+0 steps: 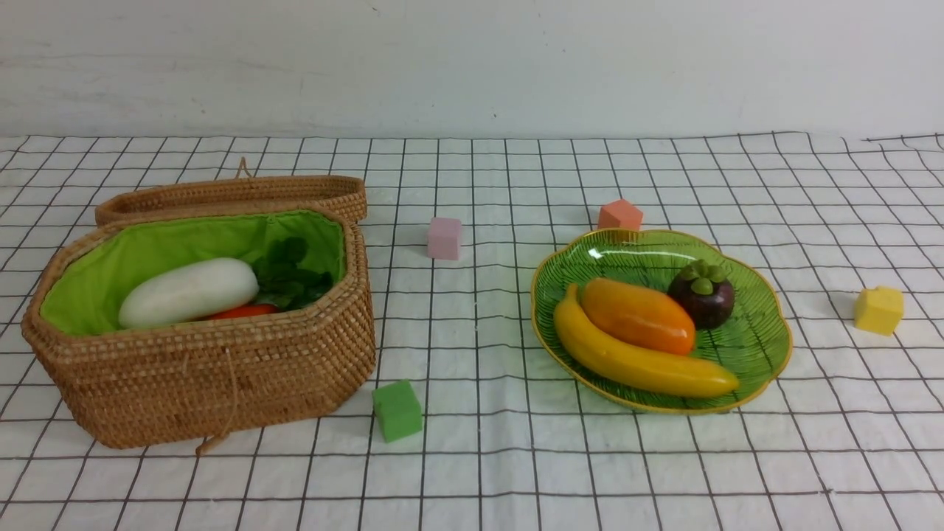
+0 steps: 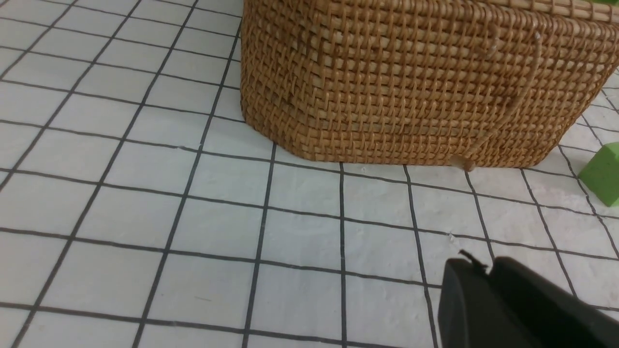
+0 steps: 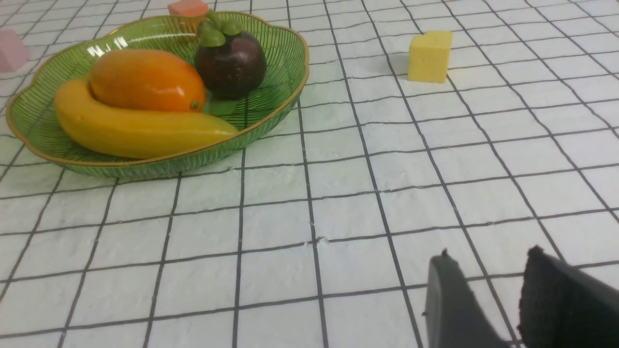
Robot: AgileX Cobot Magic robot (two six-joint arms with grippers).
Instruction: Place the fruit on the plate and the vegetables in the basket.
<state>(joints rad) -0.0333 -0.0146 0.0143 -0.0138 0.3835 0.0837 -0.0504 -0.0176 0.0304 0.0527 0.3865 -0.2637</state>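
Around your work you have four loose cubes: a green cube [image 1: 397, 410] just off the basket's near right corner, a pink cube [image 1: 445, 238] between basket and plate, an orange cube [image 1: 619, 215] just behind the plate, and a yellow cube [image 1: 878, 310] well to the plate's right. None of them sits in a container.

The basket [image 1: 221, 376] stands on your left with its lid [image 1: 232, 194] folded back. Inside, on the green lining, you see the white radish [image 1: 189, 292], a strip of the carrot [image 1: 243, 312] beneath it, and dark green leaves [image 1: 291, 280]. No gourd shows.

The plate [image 1: 759, 339] on your right carries the banana [image 1: 641, 361], the mango [image 1: 638, 316] touching it, and the mangosteen [image 1: 702, 295].

Your left end effector [image 2: 488, 275] hangs near the basket's outer wall, fingers nearly together, gripping nothing. Your right end effector [image 3: 483, 285] hovers over bare cloth, fingers apart and empty.

The bench wears a white cloth [image 1: 479, 457] with a black grid; a pale wall stands behind.
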